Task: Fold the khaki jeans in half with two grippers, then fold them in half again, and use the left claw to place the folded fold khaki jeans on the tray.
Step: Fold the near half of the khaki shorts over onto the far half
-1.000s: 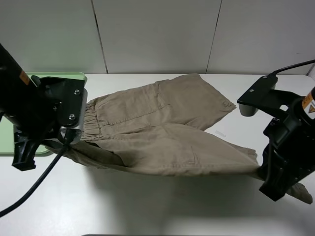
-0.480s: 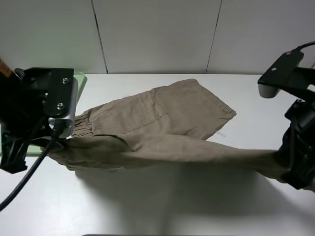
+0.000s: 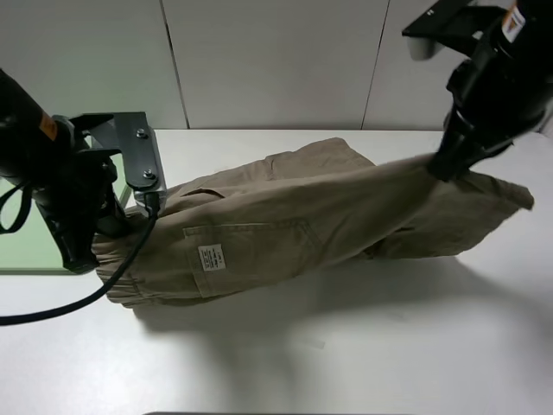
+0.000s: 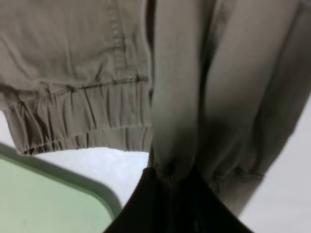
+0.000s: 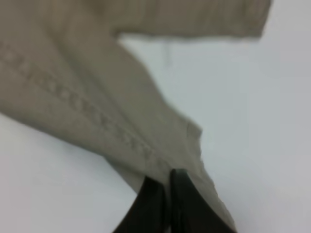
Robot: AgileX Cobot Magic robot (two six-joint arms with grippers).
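Khaki jeans (image 3: 285,233) pinched by left gripper (image 4: 175,180), right gripper (image 3: 442,166).

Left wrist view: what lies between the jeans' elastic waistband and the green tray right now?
Only a strip of white table: the left wrist view shows it separating the waistband of the khaki jeans from the tray, nothing on it.

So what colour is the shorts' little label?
The label on the khaki jeans is white with tiny dark marks; the exterior high view shows it best.

White table (image 3: 346,363), grey panelled wall (image 3: 276,60)
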